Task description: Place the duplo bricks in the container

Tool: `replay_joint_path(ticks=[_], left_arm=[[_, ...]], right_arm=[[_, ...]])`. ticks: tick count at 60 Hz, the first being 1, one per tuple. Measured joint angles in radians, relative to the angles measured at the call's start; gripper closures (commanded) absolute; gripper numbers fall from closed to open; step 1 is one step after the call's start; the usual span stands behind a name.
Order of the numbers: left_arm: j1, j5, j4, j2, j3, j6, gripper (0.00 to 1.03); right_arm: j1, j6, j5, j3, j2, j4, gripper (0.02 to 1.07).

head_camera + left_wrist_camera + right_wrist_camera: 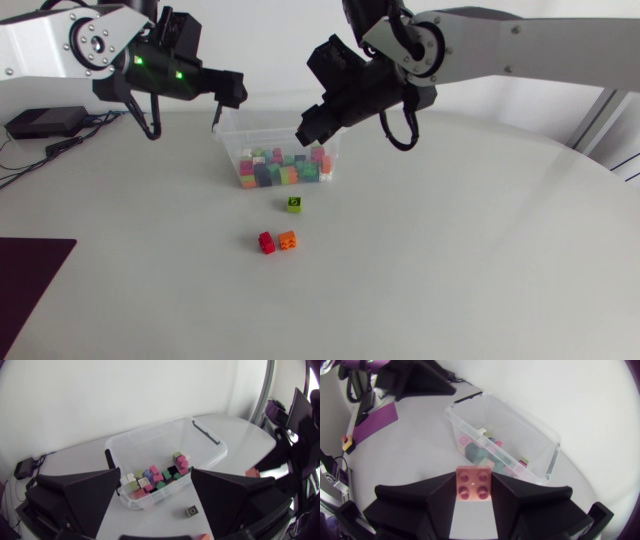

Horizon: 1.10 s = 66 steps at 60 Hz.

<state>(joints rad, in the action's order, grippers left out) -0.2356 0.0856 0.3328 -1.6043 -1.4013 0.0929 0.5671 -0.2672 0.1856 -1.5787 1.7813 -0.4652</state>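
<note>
R gripper (474,480) gripping pink brick (474,485), bin (520,417) sitting just ahead w/ mixed bricks (492,452) inside. L gripper (155,474) hanging spread wide, bin ahead too, green brick (191,511) lying below betw its fingers, outside bin.

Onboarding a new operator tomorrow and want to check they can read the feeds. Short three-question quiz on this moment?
1. True or false: the right gripper is shut on a pink brick.
2. How many bricks lie on the table outside the container? A) one B) three C) five
3. Fill in: the loose brick nearest the container is ____.
Key: 1 true. 2 B: green brick, red brick, orange brick. 3 green.
</note>
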Motion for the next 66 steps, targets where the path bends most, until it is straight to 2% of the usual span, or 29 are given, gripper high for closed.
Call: replay_joint_path(ticks=[24,38,66], left_arm=[[-0.004,0.063,0.045,0.146,0.253,0.148,0.05],[-0.035,0.068,0.070,0.176,0.327,0.197,0.05],[-0.038,0.086,0.087,0.190,0.446,0.286,0.06]], right_arm=[[-0.006,0.051,-0.032,-0.132,0.116,0.028,0.82],[-0.006,0.060,-0.039,-0.200,0.176,0.048,0.82],[-0.005,0.082,-0.080,-0.404,0.356,0.051,0.81]])
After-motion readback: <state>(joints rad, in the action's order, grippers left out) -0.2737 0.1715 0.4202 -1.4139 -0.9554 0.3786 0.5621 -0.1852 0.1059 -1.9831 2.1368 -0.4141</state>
